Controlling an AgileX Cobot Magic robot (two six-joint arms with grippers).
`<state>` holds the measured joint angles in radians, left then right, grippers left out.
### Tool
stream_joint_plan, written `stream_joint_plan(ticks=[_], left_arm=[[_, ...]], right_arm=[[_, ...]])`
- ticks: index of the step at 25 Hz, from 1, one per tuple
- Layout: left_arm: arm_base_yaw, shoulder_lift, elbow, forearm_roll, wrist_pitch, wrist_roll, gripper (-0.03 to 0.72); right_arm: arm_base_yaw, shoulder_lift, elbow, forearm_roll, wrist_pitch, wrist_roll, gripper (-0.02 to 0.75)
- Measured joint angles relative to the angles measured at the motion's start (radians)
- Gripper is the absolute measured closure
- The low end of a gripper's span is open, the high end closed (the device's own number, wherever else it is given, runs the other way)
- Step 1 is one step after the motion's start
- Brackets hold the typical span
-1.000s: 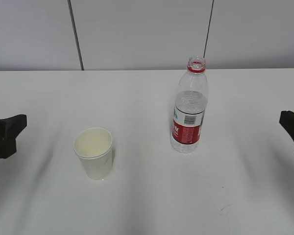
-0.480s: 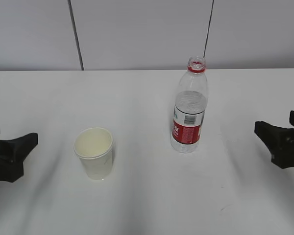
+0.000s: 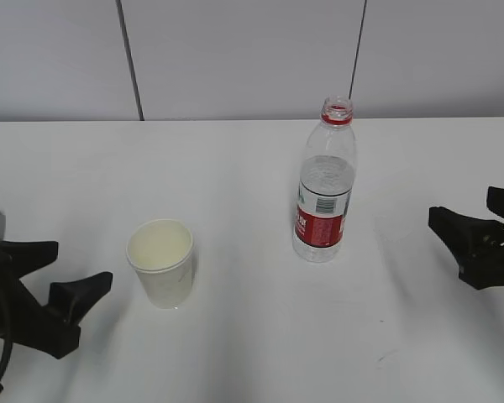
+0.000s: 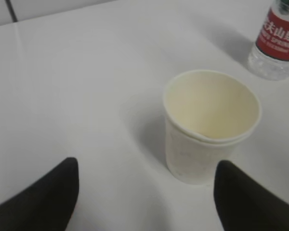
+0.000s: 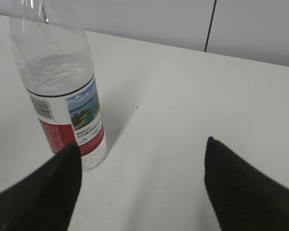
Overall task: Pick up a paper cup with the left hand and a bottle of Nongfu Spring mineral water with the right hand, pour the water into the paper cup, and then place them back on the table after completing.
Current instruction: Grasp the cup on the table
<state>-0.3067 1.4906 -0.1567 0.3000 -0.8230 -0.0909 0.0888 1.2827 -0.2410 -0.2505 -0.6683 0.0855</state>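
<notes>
Two arms flank your work, and neither has anything in hand yet. Starting at the left, the left hand [image 3: 55,290] sits low over the bench [image 3: 235,168] with its jaws spread wide and empty, just beside the paper cup [image 3: 161,262] but apart from it. In the left wrist view the cup [image 4: 209,126] stands upright, off toward the right-hand finger, so you would likely need to shift that way before closing. The cup looks dry inside (no pour has happened). Further right, the Nongfu Spring bottle [image 3: 324,182] stands upright with its cap off, the water [image 3: 326,172] filling it to just above the label. At the far right, the right hand [image 3: 472,239] waits well apart from the bottle, jaws wide open and empty, presumably lined up for a side grasp.
</notes>
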Motion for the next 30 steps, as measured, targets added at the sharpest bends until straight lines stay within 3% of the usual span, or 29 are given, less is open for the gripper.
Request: stream_joint_plan(ticks=[10, 25, 30], left_arm=[[0.000, 0.269, -0.010, 0.033, -0.306, 0.000, 0.157], [0.000, 0.360, -0.018, 0.041, -0.317, 0.020, 0.157], [0.000, 0.382, -0.069, 0.102, -0.322, 0.038, 0.157]], right_arm=[[0.000, 0.002, -0.002, -0.004, -0.001, 0.000, 0.150], [0.000, 0.004, -0.002, -0.006, -0.001, 0.000, 0.150], [0.000, 0.004, -0.002, -0.008, -0.001, 0.000, 0.150]])
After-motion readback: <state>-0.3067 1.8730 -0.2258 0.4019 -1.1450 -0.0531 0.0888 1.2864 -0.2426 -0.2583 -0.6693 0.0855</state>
